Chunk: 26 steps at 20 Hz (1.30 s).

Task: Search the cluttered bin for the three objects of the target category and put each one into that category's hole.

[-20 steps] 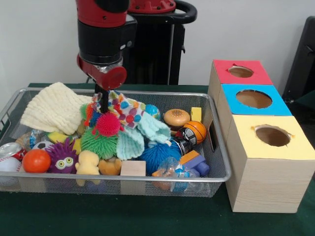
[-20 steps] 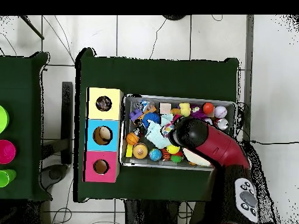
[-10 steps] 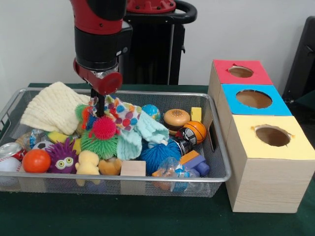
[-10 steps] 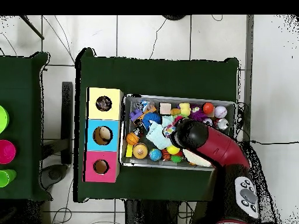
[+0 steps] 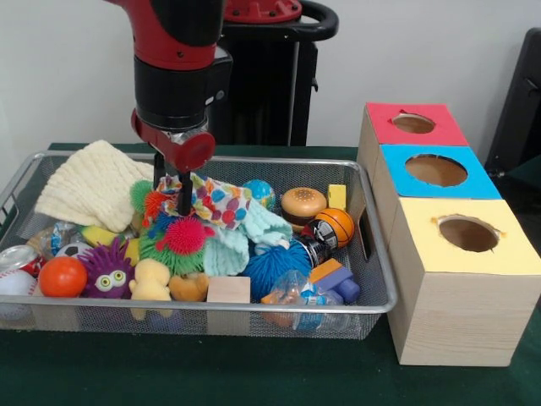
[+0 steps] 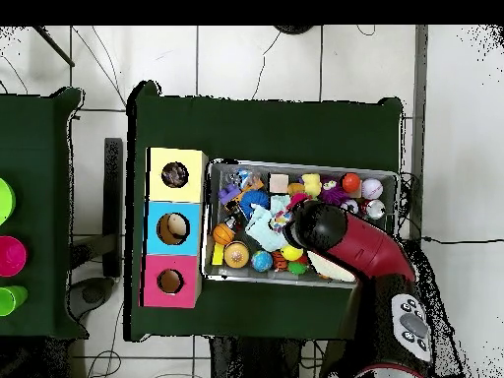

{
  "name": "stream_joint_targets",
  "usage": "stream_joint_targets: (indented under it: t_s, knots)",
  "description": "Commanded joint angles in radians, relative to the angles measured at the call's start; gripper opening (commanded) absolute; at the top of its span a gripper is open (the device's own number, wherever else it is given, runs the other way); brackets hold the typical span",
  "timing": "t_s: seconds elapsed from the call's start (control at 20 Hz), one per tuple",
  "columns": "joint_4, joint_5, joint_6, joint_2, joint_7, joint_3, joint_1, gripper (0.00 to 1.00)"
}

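I see the wire bin (image 5: 372, 254) packed with toys and cloths; target category isn't readable from what's on screen. The three-hole box (image 5: 439, 254) sits just beside the bin: red hole (image 5: 413, 123), blue hole (image 5: 436, 170), yellow hole (image 5: 468, 233) in a row. In the overhead view the yellow hole (image 6: 175, 174) has something inside.

Gripper (image 5: 183, 201) is down in the pile, tips at the polka-dot cloth (image 5: 215, 196), right above the pink spiky ball (image 5: 186, 235) and green spiky ball (image 5: 177, 254). It's open, but I can't tell whether it's gripping anything, as the cloth partly hides the tips.

Around it: cream knit cloth (image 5: 89, 186) at the bin's corner, mint cloth (image 5: 245, 237), blue spiky ball (image 5: 275, 266), toy burger (image 5: 303, 203), mini basketball (image 5: 336, 224), purple monster ball (image 5: 106, 269), orange ball (image 5: 62, 277), wood block (image 5: 228, 290).
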Motion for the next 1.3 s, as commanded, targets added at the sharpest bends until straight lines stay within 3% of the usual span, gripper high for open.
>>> stream_joint_targets:
  t_s: [0.05,0.4,1.3]
  knots:
    - [0.01,-0.047,0.047,0.048,0.04,0.074,0.008,1.0]
    - [0.011,-0.04,0.05,0.049,0.061,0.057,0.024,1.0]
    - [0.053,0.012,0.15,-0.047,0.124,0.045,0.08,1.0]
